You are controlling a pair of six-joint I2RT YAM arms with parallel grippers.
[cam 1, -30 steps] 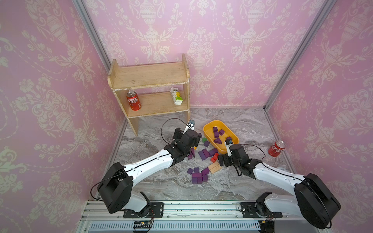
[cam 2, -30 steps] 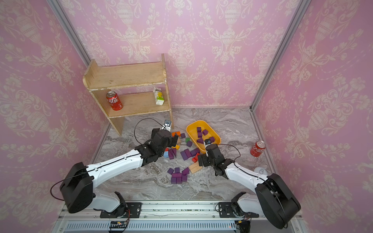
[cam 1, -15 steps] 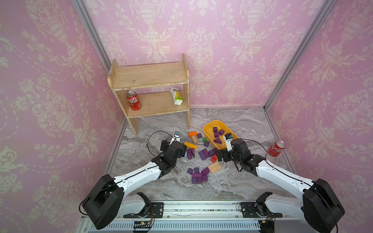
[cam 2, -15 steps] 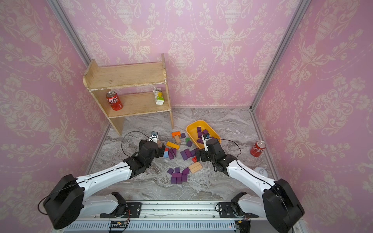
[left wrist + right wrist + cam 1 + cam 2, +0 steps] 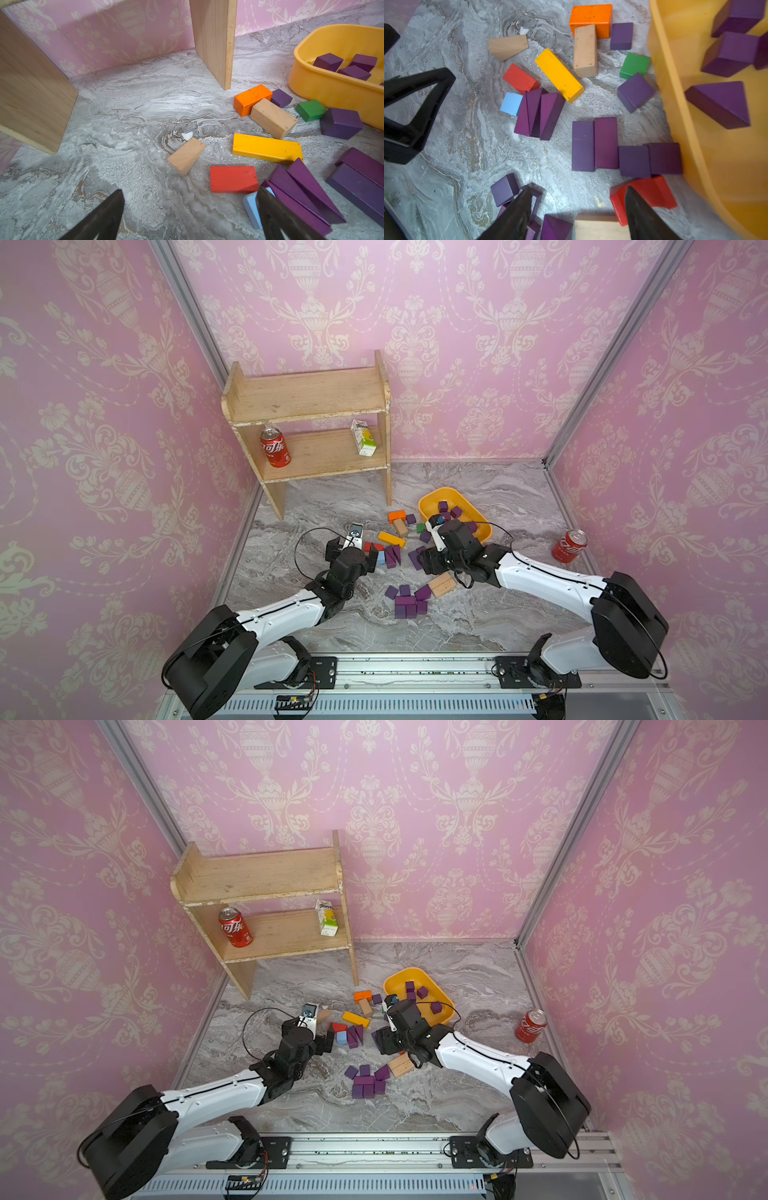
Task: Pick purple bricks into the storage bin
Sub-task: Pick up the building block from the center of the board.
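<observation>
The right hand (image 5: 579, 188) hangs low over the desk (image 5: 456, 135). Its fingers stand apart with only bare marble between the tips, and nothing is pinched there. One finger covers part of a red block (image 5: 662, 193), and the other hides part of a small huddle of purple bricks (image 5: 595, 143). More of these lie loose just beyond the fingertips. A tan block (image 5: 600, 227) close under this hand is cut by the picture's edge.

The storage bin (image 5: 675, 93) sits just beside the right hand, on its outer side, with several purple bricks inside. Only one wall and part of its floor show here. In a top view the hand's wrist covers the near corner of the storage bin (image 5: 430, 501), so the bricks inside are hard to count.

The left hand (image 5: 190, 189) is spread wide and empty. One finger hides part of a light blue block (image 5: 250, 207). From this hand the bin lies well off, beyond the coloured blocks, and is cut at the picture's edge. Only the legs of the wooden shelf (image 5: 214, 41) show.

Since a second ago the left hand has drawn back from the blocks beside the bin toward its own base. The right hand has left the bin's near rim and now hangs over the loose bricks, nearer the left hand. The cluster of bricks nearest the arms' bases lies as before.
</observation>
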